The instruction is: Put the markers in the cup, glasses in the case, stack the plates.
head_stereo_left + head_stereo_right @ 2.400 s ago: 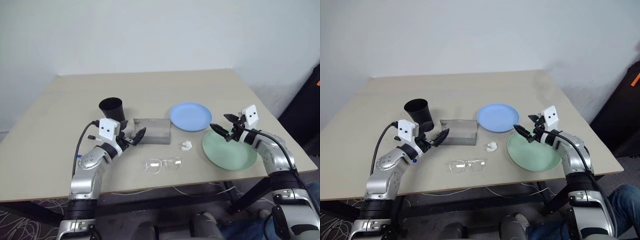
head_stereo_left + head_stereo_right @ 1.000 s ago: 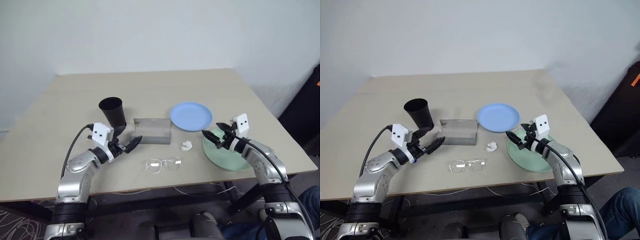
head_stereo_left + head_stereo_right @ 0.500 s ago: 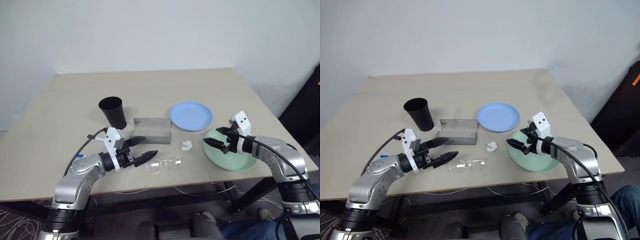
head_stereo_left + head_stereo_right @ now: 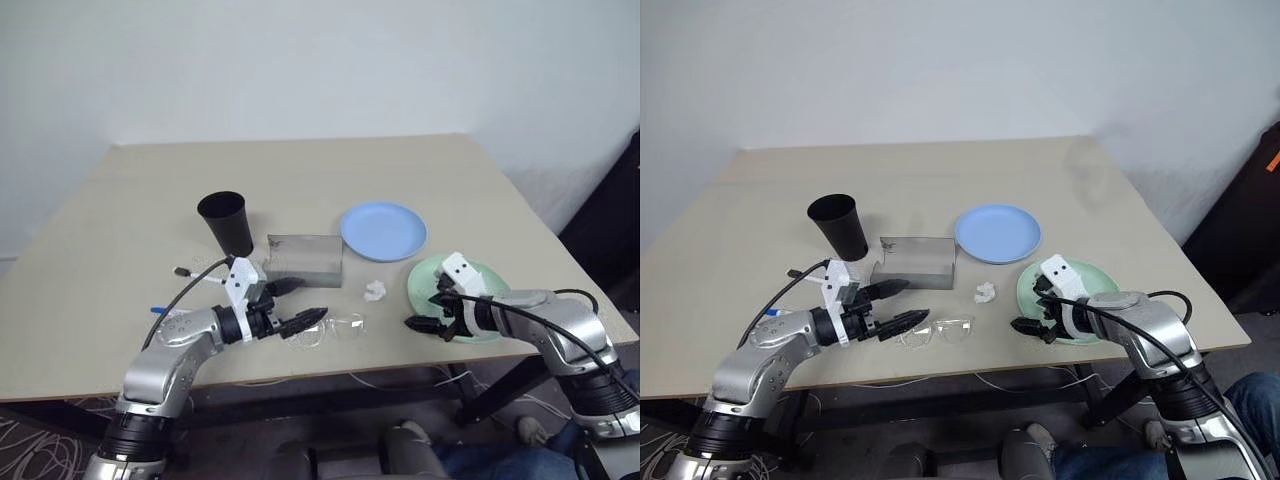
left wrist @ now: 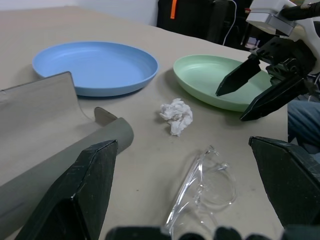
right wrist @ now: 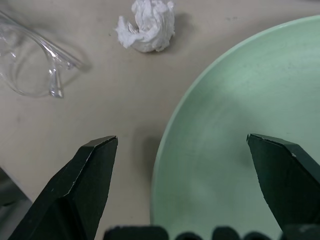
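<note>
Mint-green plate near the table's front edge: right fingers spread wide over its rim (empty); left fingers likewise wide, straddling the glasses.

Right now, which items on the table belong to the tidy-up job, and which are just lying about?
Job items: black cup, grey case, clear glasses, light blue plate, mint green plate, a blue marker by the left arm.

Lying about: crumpled white scrap.
</note>
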`<state>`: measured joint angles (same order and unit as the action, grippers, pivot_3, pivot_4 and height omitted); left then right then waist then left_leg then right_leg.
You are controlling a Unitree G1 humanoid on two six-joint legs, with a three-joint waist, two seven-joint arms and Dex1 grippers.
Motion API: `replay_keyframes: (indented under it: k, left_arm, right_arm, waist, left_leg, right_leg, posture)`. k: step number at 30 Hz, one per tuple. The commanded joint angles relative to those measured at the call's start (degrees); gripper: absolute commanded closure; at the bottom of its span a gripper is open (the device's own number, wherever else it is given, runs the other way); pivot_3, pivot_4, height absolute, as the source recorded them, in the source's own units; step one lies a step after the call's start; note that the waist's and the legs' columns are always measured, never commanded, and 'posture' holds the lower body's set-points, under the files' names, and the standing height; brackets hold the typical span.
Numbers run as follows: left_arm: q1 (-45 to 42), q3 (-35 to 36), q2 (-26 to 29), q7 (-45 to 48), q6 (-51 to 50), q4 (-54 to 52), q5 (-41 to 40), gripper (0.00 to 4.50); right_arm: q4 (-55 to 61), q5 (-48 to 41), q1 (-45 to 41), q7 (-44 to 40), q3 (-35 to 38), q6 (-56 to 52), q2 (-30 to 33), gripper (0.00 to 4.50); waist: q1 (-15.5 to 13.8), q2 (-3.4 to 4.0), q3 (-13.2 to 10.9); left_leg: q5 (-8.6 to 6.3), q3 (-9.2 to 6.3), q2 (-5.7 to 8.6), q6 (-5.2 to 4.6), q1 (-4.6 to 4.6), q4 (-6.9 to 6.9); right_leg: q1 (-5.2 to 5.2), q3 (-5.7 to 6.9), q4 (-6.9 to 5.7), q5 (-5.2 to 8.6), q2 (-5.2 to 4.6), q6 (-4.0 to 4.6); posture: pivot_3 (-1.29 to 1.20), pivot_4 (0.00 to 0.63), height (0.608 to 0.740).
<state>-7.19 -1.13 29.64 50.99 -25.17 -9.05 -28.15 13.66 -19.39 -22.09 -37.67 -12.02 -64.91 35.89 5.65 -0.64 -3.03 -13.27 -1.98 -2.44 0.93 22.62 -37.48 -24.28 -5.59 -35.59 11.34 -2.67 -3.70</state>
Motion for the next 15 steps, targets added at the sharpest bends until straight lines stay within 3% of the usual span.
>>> replay_keyframes:
  k: [1,10,13,15]
  left_arm:
    - [-0.4,0.0,0.0,0.1,1.2,-2.2,0.3,0.04]
    - [-0.4,-0.4,-0.4,0.0,1.0,-2.4,0.4,0.04]
    - [-0.4,-0.6,-0.4,-0.1,1.0,-2.4,0.5,0.00]
    - [-0.4,-0.6,-0.5,-0.2,1.0,-2.4,0.5,0.00]
  right_arm:
    - [3.3,1.2,-1.5,1.4,-0.7,-0.2,0.9,0.00]
    - [7.4,6.6,-2.7,5.2,-6.2,-0.2,2.4,0.00]
    - [7.3,8.3,-3.3,6.3,-7.5,-0.2,2.2,0.56]
    - [6.9,8.6,-3.5,6.6,-7.8,-0.4,1.7,1.23]
  waist:
    - [0.0,-0.01,0.0]
    - [0.0,-0.05,0.0]
    - [0.0,-0.06,0.0]
    - [0.0,-0.07,0.0]
  left_leg:
    - [0.00,0.00,0.00,0.00,0.00,0.00]
    - [0.00,0.00,0.00,0.00,0.00,0.00]
    - [0.00,0.00,0.00,0.00,0.00,-0.01]
    - [0.00,0.00,0.00,0.00,0.00,-0.01]
  right_leg:
    - [0.00,0.00,0.00,0.00,0.00,0.00]
    - [-0.02,0.00,0.00,0.00,0.00,0.00]
    - [-0.02,0.00,0.00,0.00,0.00,0.00]
    - [-0.01,0.00,0.00,0.00,0.00,0.00]
  posture:
    - [0.00,0.000,0.740]
    - [0.00,0.000,0.740]
    - [0.00,0.000,0.740]
    - [0.00,0.000,0.740]
